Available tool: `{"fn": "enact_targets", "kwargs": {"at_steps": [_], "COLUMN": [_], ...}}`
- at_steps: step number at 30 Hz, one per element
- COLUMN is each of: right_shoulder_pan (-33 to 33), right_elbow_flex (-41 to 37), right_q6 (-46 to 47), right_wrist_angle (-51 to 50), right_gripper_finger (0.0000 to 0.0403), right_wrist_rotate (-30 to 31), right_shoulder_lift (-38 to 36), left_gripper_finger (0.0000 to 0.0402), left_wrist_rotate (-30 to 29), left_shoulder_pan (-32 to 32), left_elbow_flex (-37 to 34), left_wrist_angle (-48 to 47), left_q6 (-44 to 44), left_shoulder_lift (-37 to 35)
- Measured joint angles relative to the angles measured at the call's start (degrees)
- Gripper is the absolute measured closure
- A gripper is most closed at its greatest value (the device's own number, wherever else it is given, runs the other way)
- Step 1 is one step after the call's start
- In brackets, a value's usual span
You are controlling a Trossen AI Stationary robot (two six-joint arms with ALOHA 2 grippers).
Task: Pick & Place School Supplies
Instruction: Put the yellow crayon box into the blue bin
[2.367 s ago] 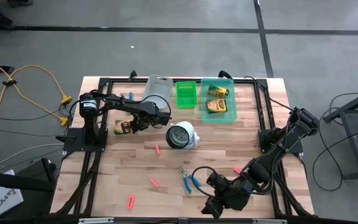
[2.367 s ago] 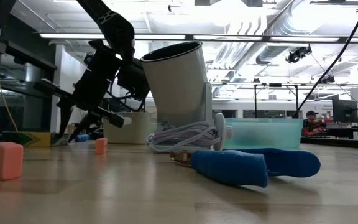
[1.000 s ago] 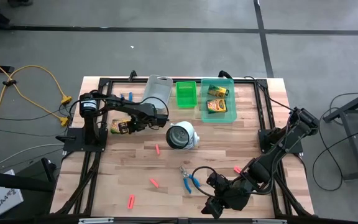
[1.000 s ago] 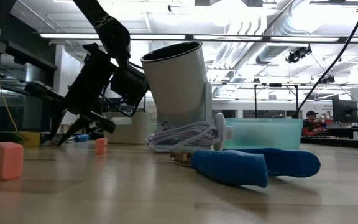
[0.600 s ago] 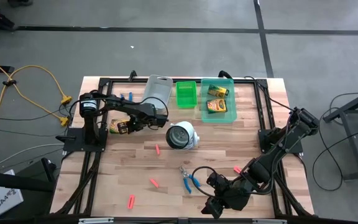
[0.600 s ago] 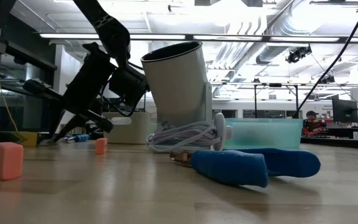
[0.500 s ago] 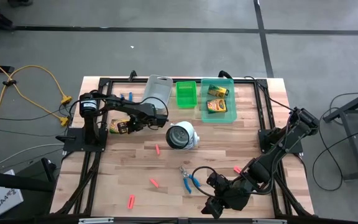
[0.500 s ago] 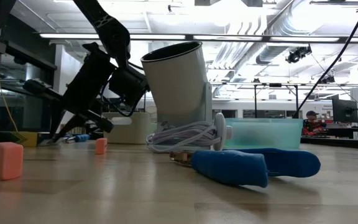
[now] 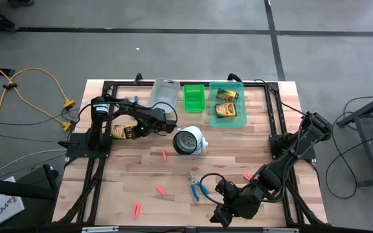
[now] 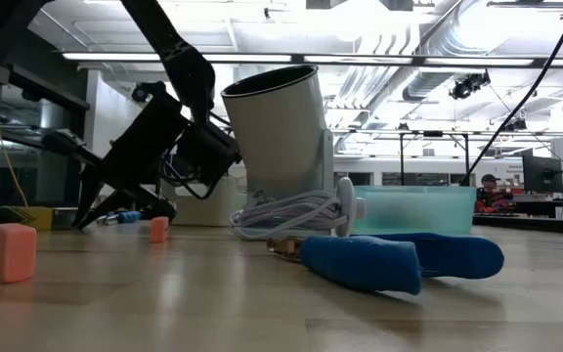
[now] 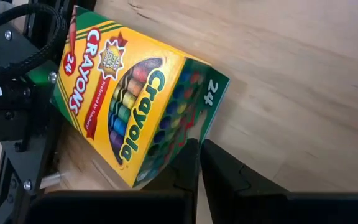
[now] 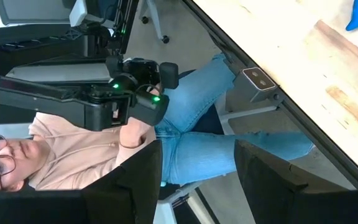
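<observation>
A yellow-and-green crayon box [image 11: 129, 106] lies flat on the table near its left side [image 9: 119, 133]. My left gripper [image 11: 199, 149] is shut and low at the box's right side [image 9: 130, 131]. Blue-handled pliers [image 9: 196, 188] lie near the table's near edge, close in the low view [image 10: 399, 259]. Red-pink stubs [image 9: 164, 155] [image 9: 160, 189] [image 9: 136, 209] [image 9: 247, 175] are scattered over the near half. My right gripper [image 9: 220, 219] waits open at the near edge, pointing off the table [image 12: 197, 168]. My left gripper's shut fingertips [image 11: 188, 152] lie against the crayon box's long side edge [image 11: 178, 144], near its green "24" end. They come slanting down from the table's right. The box lies flat on the table.
A round white object with a dark face [image 9: 190, 140] stands mid-table with a coiled cord. At the far edge sit a grey bin [image 9: 165, 90], a green bin [image 9: 193, 109] and a teal bin [image 9: 226, 123] holding two crayon boxes. A seated person shows beyond the near edge [image 12: 185, 118].
My left arm has swung at its base, and its gripper has sunk lower and tipped flatter toward the table beside the crayon box. The right arm has kept still.
</observation>
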Motion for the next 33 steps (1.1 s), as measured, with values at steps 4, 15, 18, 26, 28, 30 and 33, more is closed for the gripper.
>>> {"fn": "enact_targets", "kwargs": {"at_steps": [4, 15, 18, 26, 28, 30, 33], "right_shoulder_pan": [0.0, 0.0, 0.0, 0.0, 0.0, 0.0, 0.0], "right_elbow_flex": [0.0, 0.0, 0.0, 0.0, 0.0, 0.0, 0.0], "right_q6": [0.0, 0.0, 0.0, 0.0, 0.0, 0.0, 0.0], "right_wrist_angle": [0.0, 0.0, 0.0, 0.0, 0.0, 0.0, 0.0], "right_gripper_finger": [0.0214, 0.0214, 0.0214, 0.0214, 0.0214, 0.0214, 0.0214], "right_wrist_rotate": [0.0, 0.0, 0.0, 0.0, 0.0, -0.1, 0.0], "right_shoulder_lift": [0.0, 0.0, 0.0, 0.0, 0.0, 0.0, 0.0], "left_gripper_finger": [0.0385, 0.04, 0.0401, 0.0401, 0.0401, 0.0401, 0.0401], "left_wrist_rotate": [-0.1, -0.7, -1.3, -1.5, -1.5, -1.8, -2.5], "left_shoulder_pan": [0.0, -0.3, -0.9, -1.7, -1.7, -1.7, -2.1], "left_elbow_flex": [0.0, 1.2, 1.9, 4.0, 4.7, 5.7, 7.1], "left_wrist_angle": [0.0, -1.6, -2.3, -4.9, -6.2, -7.7, -9.6], "left_q6": [-0.1, -1.7, -2.1, -2.9, -3.1, -3.3, -4.1], "left_shoulder_lift": [-0.2, -0.1, -0.1, -0.2, -0.3, -0.3, -0.5]}}
